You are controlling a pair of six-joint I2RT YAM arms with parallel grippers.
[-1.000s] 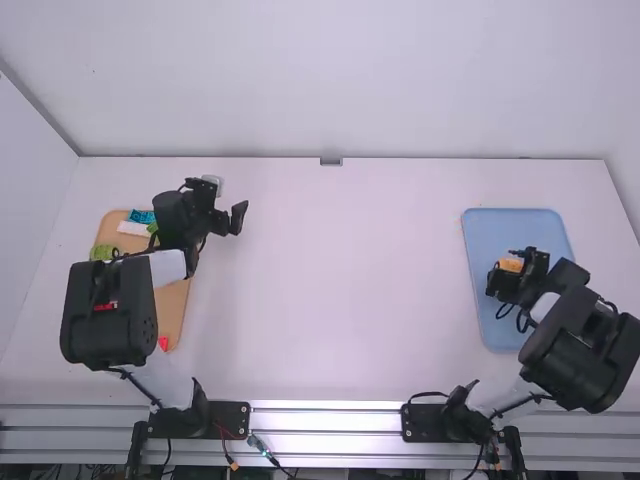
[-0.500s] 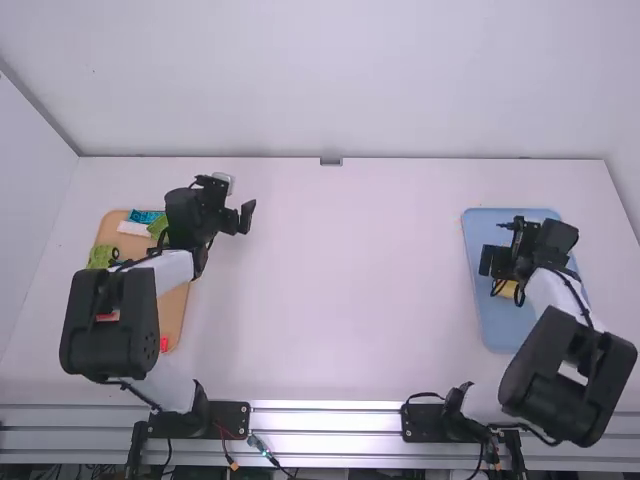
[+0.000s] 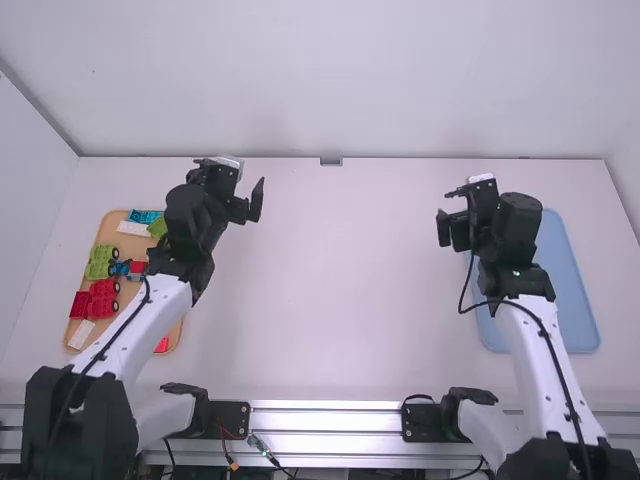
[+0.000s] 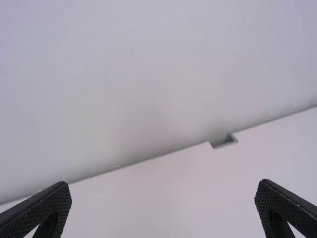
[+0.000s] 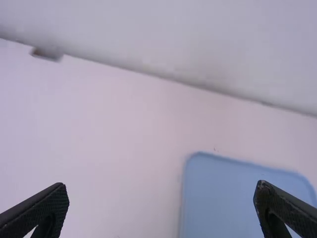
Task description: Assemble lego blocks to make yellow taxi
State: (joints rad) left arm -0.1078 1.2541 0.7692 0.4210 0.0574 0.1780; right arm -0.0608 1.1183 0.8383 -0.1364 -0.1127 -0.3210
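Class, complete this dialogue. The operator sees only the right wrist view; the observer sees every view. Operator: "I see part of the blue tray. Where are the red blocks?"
Observer: They're the red blocks on the orange tray, at the table's left side.
Operator: Is the left gripper holding one?
Observer: No, its fingers are wide apart with nothing between them.
Operator: Does anything pass above the orange tray?
Observer: Yes, the left arm stretches across part of it.
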